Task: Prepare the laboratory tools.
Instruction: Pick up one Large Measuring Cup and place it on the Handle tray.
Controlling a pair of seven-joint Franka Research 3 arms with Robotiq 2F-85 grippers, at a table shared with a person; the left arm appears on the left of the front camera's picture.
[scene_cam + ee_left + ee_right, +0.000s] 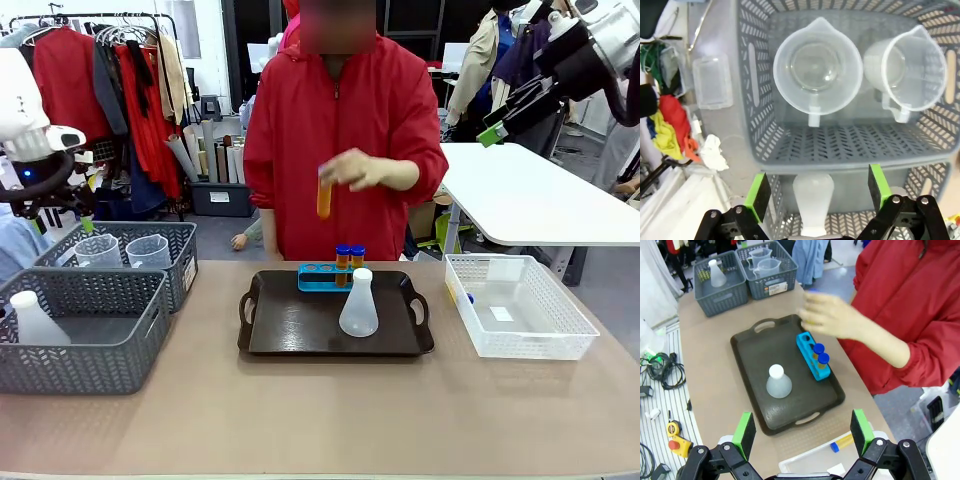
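Left end effector (62,222) hangs at the far left of the front view, above 2 grey baskets. The far basket (185,250) just beneath it holds 2 beakers (98,250). The near basket (90,365), lower and closer to the robot, holds a white flask (35,320). Well to its right a dark tray (262,345) lies on the table (320,420), carrying a blue rack (318,277) with 2 tubes (343,258) and a 2nd flask (359,303) just in front of the rack. A person's hand (355,170) holds a 3rd tube (324,195) upright above the rack. Right end effector (492,130) sits high at the upper right, well above a white basket (520,345).

From the left wrist, the left end effector (819,192) is released, jaws wide and empty. The white flask (813,200) lies below, between the fingers. Both beakers (817,72) stand farther ahead inside the far basket (840,145).

From the right wrist, the right end effector (803,432) is also released and empty. The tray (752,370) lies ahead of it, with the 2nd flask (778,382) nearest, then the rack (805,342) and its 2 tubes (823,358). The hand (827,315) hovers blurred beyond the rack. Below, between the fingers, a 4th tube (842,442) lies in the white basket (805,460).
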